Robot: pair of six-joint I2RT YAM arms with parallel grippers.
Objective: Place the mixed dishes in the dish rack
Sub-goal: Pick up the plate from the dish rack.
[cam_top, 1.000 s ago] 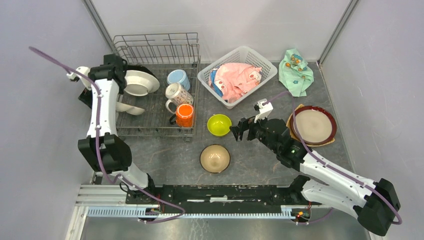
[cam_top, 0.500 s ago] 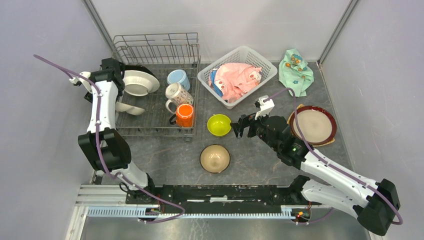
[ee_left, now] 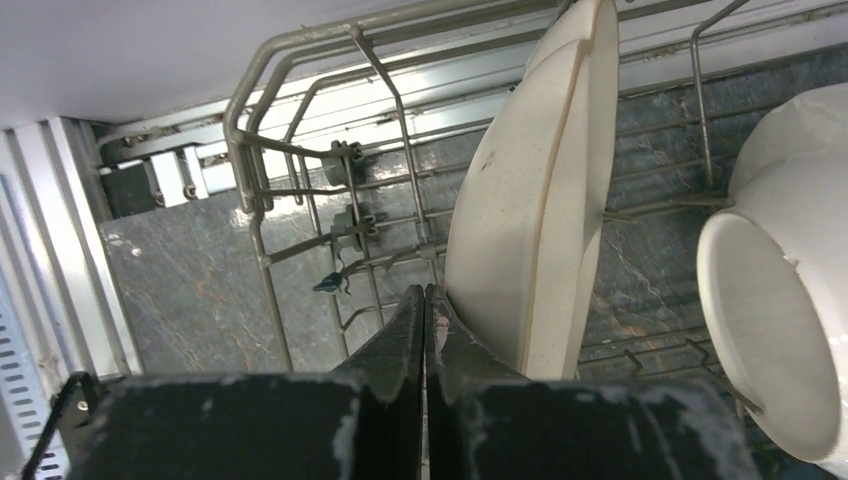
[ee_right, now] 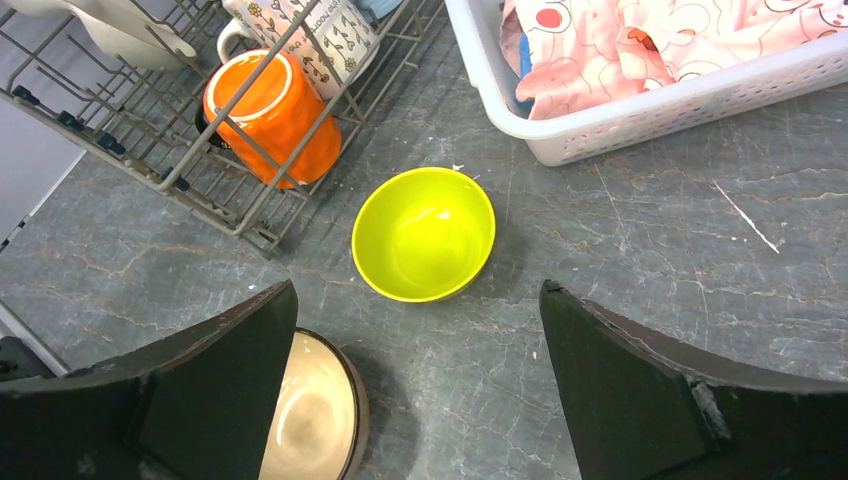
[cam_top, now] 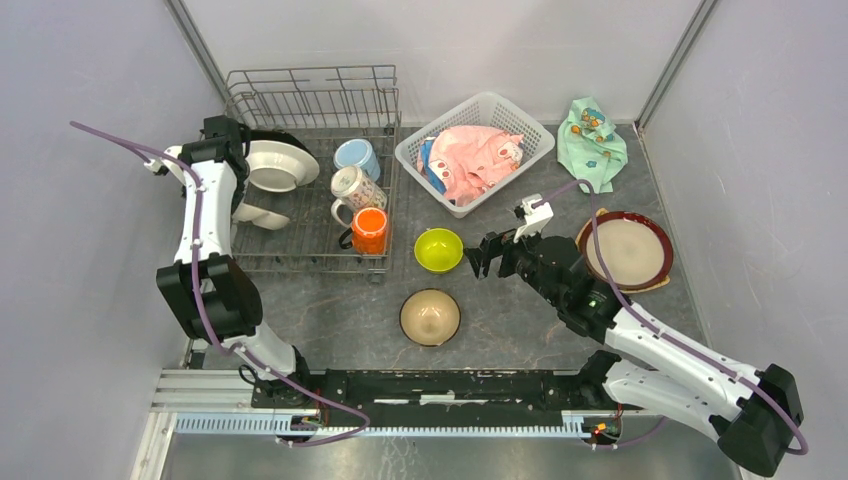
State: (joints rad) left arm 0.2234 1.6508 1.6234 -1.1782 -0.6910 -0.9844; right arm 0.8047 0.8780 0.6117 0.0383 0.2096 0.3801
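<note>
Hovering with its jaws wide apart, the right tool (ee_right: 418,287) frames the lime-green bowl (ee_right: 423,233) on the worktop (ee_right: 620,260), just right of the dish rack (cam_top: 310,100) at upper left. The left tool (ee_left: 424,298), pinched together and empty, sits just beside a cream plate (ee_left: 520,200) standing upright in the rack.

left of the lime-green bowl (cam_top: 439,249) the dish rack (cam_top: 310,262) wall with the orange mug (cam_top: 369,230) blocks the way. behind it stands the white basket (cam_top: 480,105), in front the tan bowl (cam_top: 430,317). to its right and above is free room.
</note>
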